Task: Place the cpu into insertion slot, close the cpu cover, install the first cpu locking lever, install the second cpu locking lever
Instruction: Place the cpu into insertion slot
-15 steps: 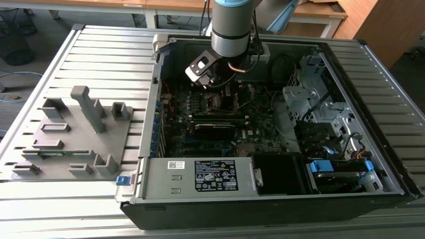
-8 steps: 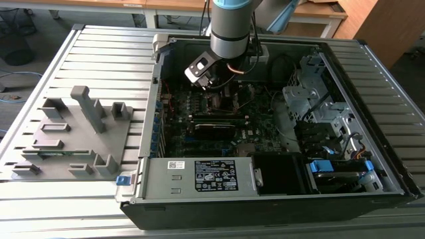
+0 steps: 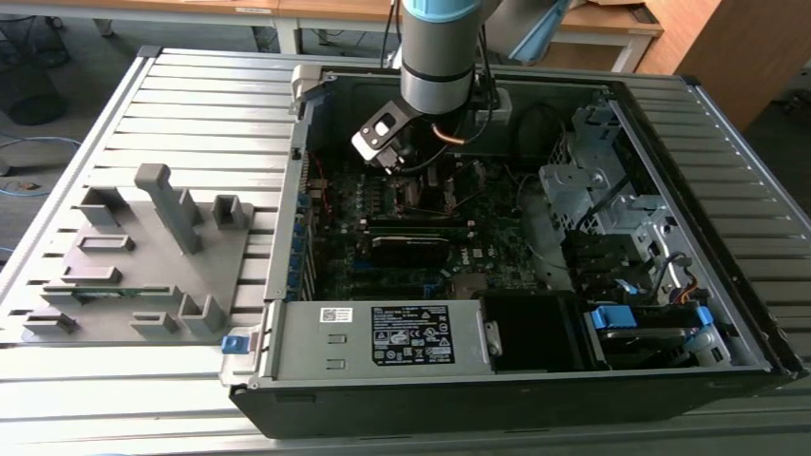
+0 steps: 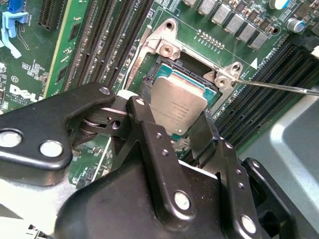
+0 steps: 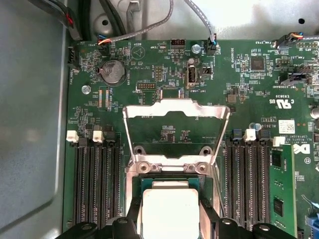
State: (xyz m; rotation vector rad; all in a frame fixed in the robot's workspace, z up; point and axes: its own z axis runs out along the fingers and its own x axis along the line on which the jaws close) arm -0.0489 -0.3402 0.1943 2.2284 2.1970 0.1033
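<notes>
In the exterior view my gripper [image 3: 393,154] reaches down into the open computer case over the motherboard [image 3: 419,252]. The cpu [image 5: 169,209], a small square chip with a dull metal top, lies in the insertion slot [image 4: 185,63] with the black fingers [image 5: 132,219] hugging two opposite sides. In the second wrist view the cpu [image 4: 177,105] shows between the same fingers [image 4: 149,129]. The cpu cover [image 5: 175,110], a silvery frame with an open window, stands flipped up just beyond the slot. A thin locking lever rod [image 4: 279,87] sticks out sideways from a socket bracket [image 4: 227,75].
Memory slots [image 5: 97,184] flank the socket on both sides. The power supply [image 3: 393,337] fills the case's near edge, and drive cages [image 3: 595,190] stand at the exterior view's right. A grey fixture with upright posts [image 3: 140,252] rests on the slatted table at the left.
</notes>
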